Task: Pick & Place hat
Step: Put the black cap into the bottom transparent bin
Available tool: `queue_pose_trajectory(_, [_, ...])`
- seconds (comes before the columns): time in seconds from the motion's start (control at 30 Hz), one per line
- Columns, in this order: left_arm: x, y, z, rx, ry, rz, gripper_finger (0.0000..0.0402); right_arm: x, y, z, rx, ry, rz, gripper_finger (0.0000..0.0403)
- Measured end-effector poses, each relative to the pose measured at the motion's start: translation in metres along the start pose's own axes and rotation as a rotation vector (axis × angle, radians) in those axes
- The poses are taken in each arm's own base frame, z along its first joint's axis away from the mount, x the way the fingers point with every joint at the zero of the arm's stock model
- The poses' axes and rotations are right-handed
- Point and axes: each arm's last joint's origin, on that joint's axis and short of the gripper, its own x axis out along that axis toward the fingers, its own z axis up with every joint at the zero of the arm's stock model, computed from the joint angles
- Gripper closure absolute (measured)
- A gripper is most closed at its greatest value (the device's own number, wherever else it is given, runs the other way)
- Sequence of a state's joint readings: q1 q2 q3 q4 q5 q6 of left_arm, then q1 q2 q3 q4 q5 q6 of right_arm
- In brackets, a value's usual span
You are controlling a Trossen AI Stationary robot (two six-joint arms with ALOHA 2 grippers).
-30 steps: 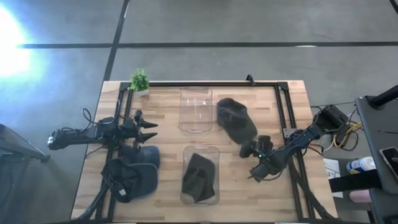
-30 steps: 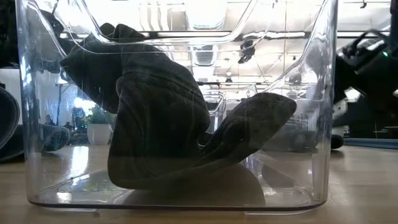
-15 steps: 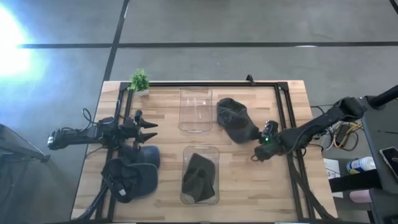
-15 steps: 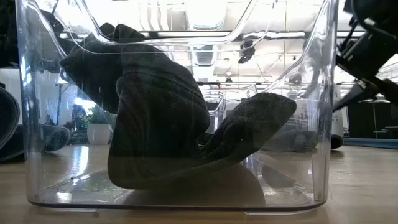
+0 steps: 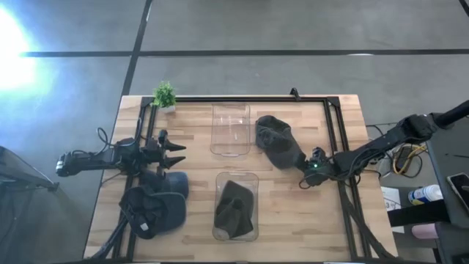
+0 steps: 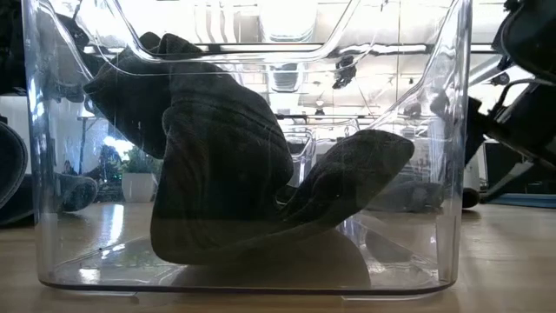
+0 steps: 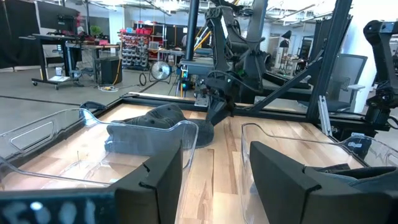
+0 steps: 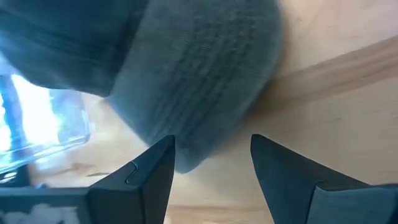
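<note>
The hat lies on the wooden table in the high view, just right of the empty clear bin at the back, its brim pointing toward the right tool. That tool sits low at the brim's edge, its arm stretching in from the right side of the table. The left tool waits over the table's left side, fingers spread, above a pile of dark caps. A second clear bin in front holds another dark hat, and a small green plant stands at the back left corner.

The low view looks through the near bin, with the crumpled dark hat filling it; part of a dark arm shows at the right edge.

In the left wrist view the left tool is open and empty, and the hat lies beyond the empty bin, with the right arm coming down at its far side.

In the right wrist view the right tool is open, holding nothing, its fingers either side of the grey brim just ahead.
</note>
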State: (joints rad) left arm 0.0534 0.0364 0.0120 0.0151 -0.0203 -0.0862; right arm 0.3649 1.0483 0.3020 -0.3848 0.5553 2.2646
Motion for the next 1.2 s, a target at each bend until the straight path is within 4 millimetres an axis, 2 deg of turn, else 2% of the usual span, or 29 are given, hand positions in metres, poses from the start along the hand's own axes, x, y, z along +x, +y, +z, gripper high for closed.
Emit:
queue_pose_trajectory(0.33, [0.0, 0.0, 0.0, 0.0, 0.0, 0.0, 0.022, 0.012, 0.001, 0.002, -0.019, -0.162, 0.13, 0.0197])
queue_pose_trajectory(0.7, [0.0, 0.0, 0.0, 0.0, 0.0, 0.0, 0.022, 0.023, -0.001, 0.005, -0.122, -0.372, 0.219, 0.0197])
queue_pose_trajectory(1.03, [0.0, 0.0, 0.0, 0.0, 0.0, 0.0, 0.022, 0.044, 0.001, 0.001, -0.139, -0.41, 0.228, 0.0199])
queue_pose_trajectory(1.2, [0.0, 0.0, 0.0, 0.0, 0.0, 0.0, 0.022, 0.042, 0.01, -0.002, -0.114, -0.409, 0.271, 0.0231])
